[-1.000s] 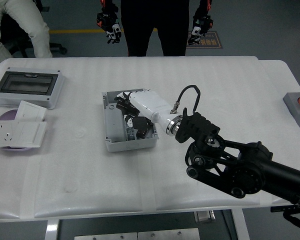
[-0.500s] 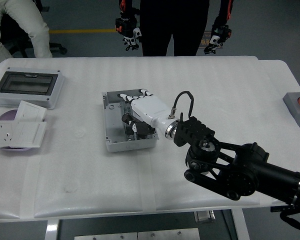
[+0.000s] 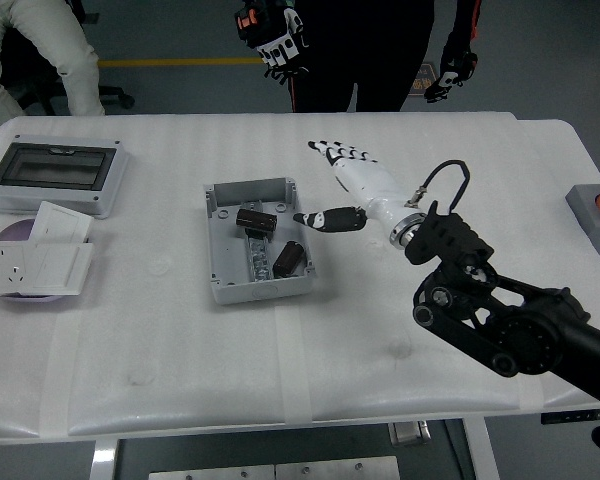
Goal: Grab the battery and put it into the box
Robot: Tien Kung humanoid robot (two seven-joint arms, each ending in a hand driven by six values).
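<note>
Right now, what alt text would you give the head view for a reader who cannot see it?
The robot's right hand, white with fingers spread, hovers empty over a white table, to the right of an open grey box holding two dark batteries. A person stands at the far side, gloved hands off the table; electrical fittings lie far left.

Box [image 3: 258,243] sits mid-worktop [image 3: 460,160], two batteries in it: one [image 3: 257,219] toward the far side, one [image 3: 289,258] nearer and right. Robot hand [image 3: 352,183] is right of the box, above the worktop. Enclosure [image 3: 55,175] at far left; socket plates [image 3: 35,255] in front of it. Person [image 3: 360,50] behind the far edge.
</note>
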